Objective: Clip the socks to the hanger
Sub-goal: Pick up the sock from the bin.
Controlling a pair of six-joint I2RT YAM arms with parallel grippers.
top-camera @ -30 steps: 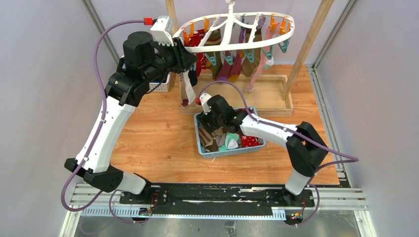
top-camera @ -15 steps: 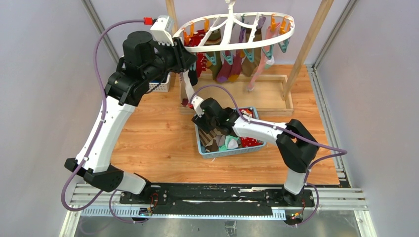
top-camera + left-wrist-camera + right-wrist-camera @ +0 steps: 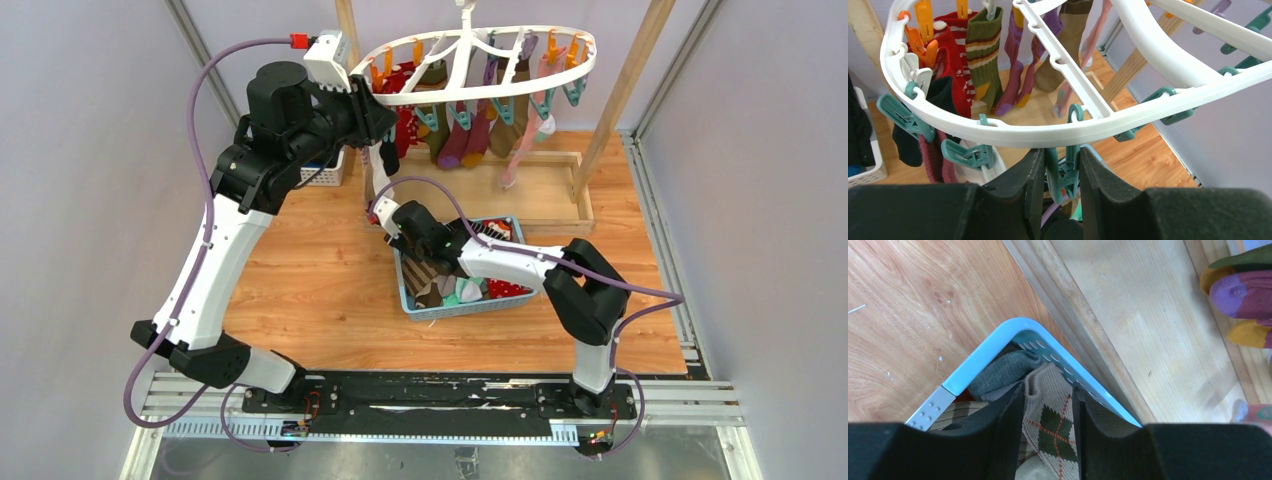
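Note:
The white oval hanger [image 3: 452, 96] hangs from the wooden frame, with several socks [image 3: 468, 128] clipped under it. My left gripper [image 3: 378, 116] is at the hanger's near left rim [image 3: 1048, 135], shut on a dangling teal clip [image 3: 1068, 167]. A white sock [image 3: 383, 172] hangs from the clip beside it. My right gripper [image 3: 392, 222] is over the far left corner of the blue basket [image 3: 993, 352], closing on a brown argyle sock [image 3: 1053, 427]. More loose socks [image 3: 470, 288] lie in the basket.
The wooden frame's base tray [image 3: 545, 195] lies just beyond the basket, and its slanted posts [image 3: 625, 85] rise at the back. A white basket [image 3: 335, 172] with a dark garment stands at the back left. Grey walls close both sides.
My right gripper has moved left and away along the basket to its far left corner, and is closing on the argyle sock. The left arm has not moved.

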